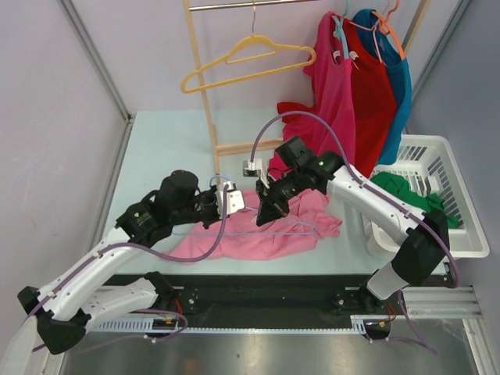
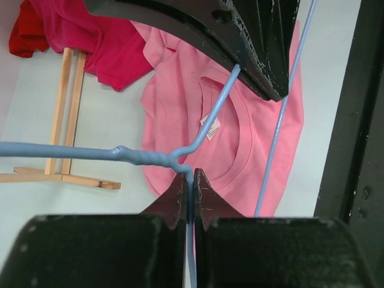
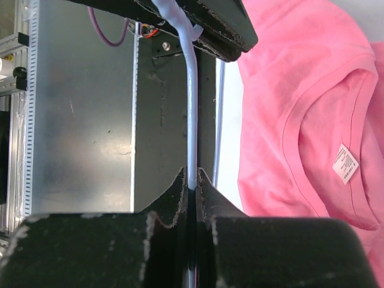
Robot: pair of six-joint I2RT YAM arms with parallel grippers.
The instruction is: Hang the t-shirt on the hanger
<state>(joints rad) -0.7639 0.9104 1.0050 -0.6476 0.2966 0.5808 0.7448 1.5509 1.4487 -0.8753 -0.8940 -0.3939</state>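
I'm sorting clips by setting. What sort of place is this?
Likely a robotics lab test cell, not a home: two robot arms mounted at a table, plain panel walls, and a wooden clothes rack set on it.

The table in front of me is pale blue-green. The t-shirt lies on it near my side, a bit crumpled, with its neck open and its small white tag showing. Behind it, the foot of the wooden rack stands on the table. A white basket sits at my right with green cloth inside. A red cloth rests at the back.
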